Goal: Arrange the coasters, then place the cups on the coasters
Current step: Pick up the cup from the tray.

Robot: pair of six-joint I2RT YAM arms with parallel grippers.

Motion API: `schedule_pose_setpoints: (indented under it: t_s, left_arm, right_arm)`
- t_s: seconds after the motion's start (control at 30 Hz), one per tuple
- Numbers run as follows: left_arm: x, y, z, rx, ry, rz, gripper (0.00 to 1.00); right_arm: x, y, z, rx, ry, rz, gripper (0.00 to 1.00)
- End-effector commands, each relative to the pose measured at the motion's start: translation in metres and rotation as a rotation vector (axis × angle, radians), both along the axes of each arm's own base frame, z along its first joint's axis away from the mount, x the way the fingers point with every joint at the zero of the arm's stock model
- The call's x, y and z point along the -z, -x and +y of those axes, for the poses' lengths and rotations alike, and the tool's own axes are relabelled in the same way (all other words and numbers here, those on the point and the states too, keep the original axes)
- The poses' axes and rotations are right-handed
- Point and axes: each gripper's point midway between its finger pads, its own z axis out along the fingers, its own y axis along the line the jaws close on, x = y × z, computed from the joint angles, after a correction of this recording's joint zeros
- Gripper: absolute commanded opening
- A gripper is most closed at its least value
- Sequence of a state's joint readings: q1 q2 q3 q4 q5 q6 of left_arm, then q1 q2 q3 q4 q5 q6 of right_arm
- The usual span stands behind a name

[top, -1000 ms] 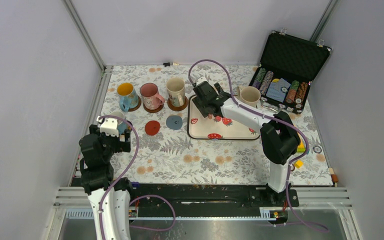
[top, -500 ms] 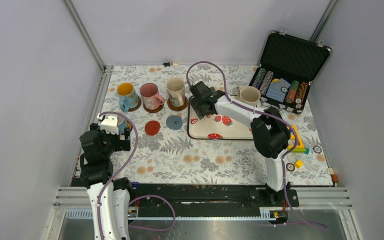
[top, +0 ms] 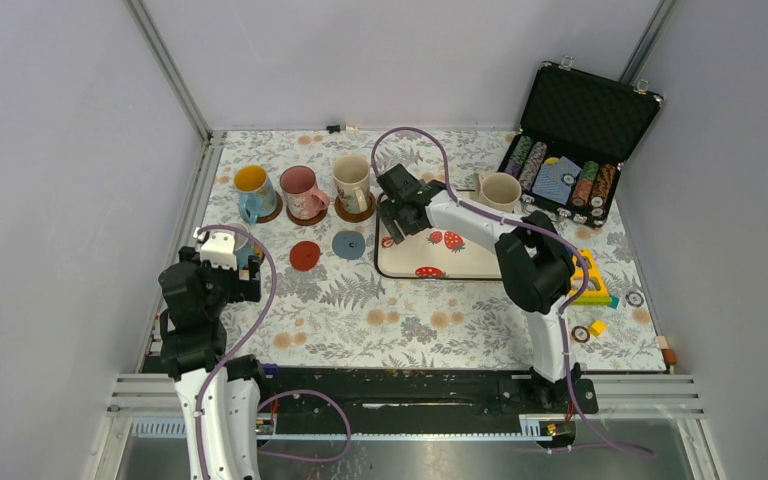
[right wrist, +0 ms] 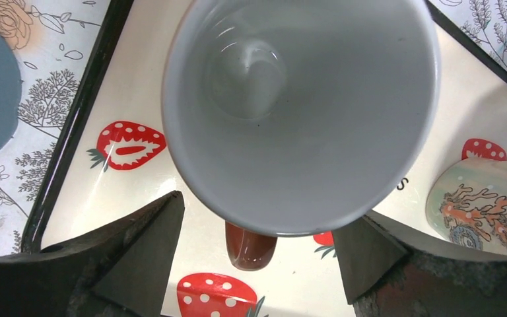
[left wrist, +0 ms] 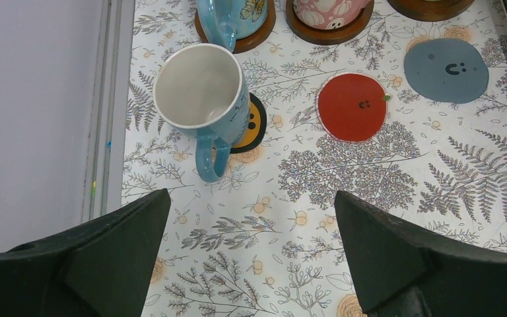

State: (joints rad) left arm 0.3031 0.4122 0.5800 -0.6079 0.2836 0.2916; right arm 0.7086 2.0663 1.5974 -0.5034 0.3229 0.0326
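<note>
Right gripper (right wrist: 267, 218): jaws spread wide astride white mug's handle over tray (right wrist: 138, 86), rim mostly beyond fingertips, handle toward wrist; cannot tell if clamped. Left gripper (left wrist: 251, 197): jaws fully apart, blue mug (left wrist: 201, 89) on coaster (left wrist: 254, 125) ahead, beyond fingertips

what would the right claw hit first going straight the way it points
The white mug, sitting just beyond the right claw's fingertips; past its sides, probably the strawberry tray. Whether they touch it is unclear.
</note>
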Motion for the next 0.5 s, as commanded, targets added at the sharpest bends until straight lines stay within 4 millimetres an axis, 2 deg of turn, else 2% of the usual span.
schedule_pose_setpoints:
  t_s: [0.0, 0.27, 0.47]
  left_arm:
    - [-0.011, -0.006, 0.004, -0.005, -0.024, -0.054, 0.99]
    - [-0.011, -0.006, 0.005, -0.013, -0.025, -0.054, 0.99]
    - [-0.012, -0.006, 0.005, -0.011, -0.025, -0.055, 0.99]
  right_arm:
    - [-0.039, -0.009, 0.004, 0.025, -0.066, -0.081, 0.87]
    - [-0.048, -0.019, 0.011, 0.003, -0.082, -0.105, 0.85]
    - [-0.040, -0.014, 0.018, -0.011, -0.120, -0.061, 0.79]
